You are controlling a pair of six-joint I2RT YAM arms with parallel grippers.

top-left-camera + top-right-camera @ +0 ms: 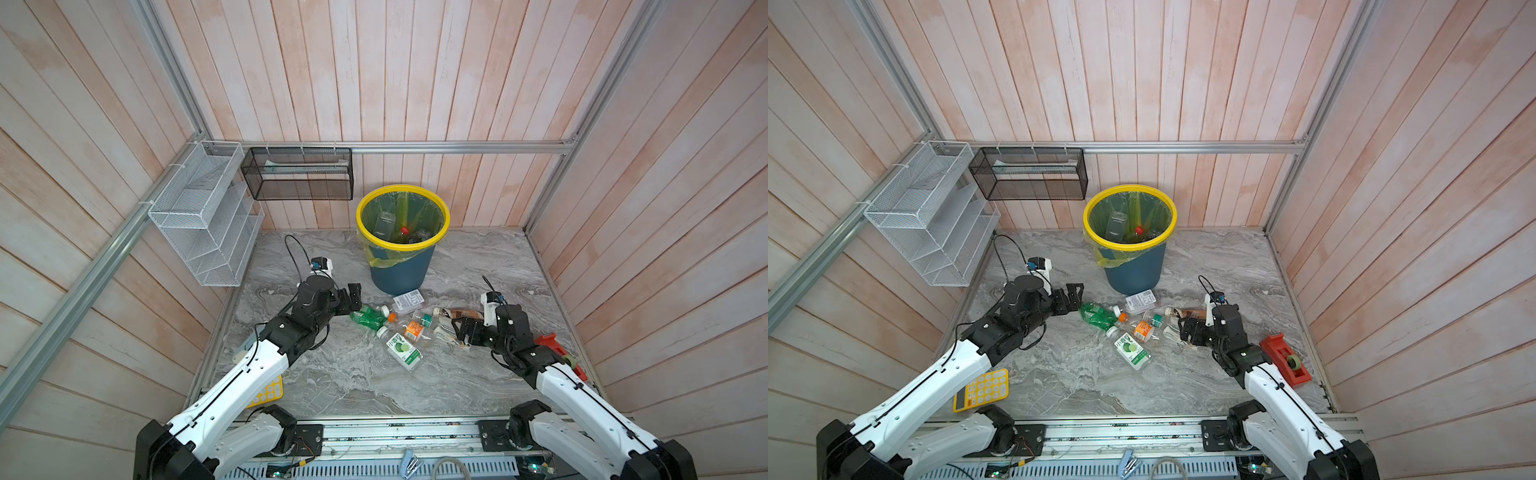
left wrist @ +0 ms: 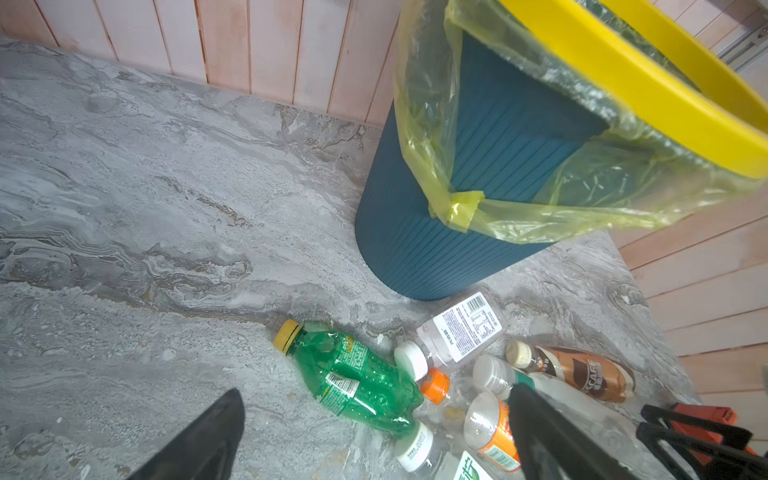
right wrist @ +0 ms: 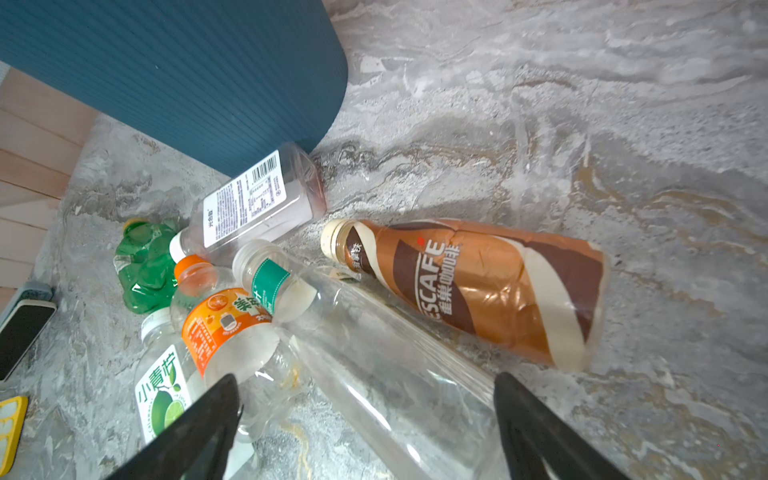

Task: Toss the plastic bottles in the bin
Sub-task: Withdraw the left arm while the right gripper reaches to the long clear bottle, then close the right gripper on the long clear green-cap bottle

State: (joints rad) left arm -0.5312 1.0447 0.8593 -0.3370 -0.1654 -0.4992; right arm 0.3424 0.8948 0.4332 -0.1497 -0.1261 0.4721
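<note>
Both claws gape released, left gripper (image 2: 374, 395) and right gripper (image 3: 370, 380) low over the marble table (image 1: 415, 386), whose far edge carries the yellow-rimmed teal bin (image 1: 399, 272) with bottles (image 1: 384, 222) inside, loose plastic bottles (image 1: 413, 329) heaped just before it, one clear bottle (image 3: 374, 353) between the right jaws.

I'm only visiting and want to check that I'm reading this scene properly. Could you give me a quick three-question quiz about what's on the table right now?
1. True or false: the bin already has bottles inside it.
2. Which bottle lies closest to the left gripper? A) the green bottle B) the brown bottle C) the lime-label bottle
3. Fill in the blank: the right gripper has its jaws ___, one on each side of a clear bottle lying on the table.

Key: 1 true; 2 A; 3 open.
</note>
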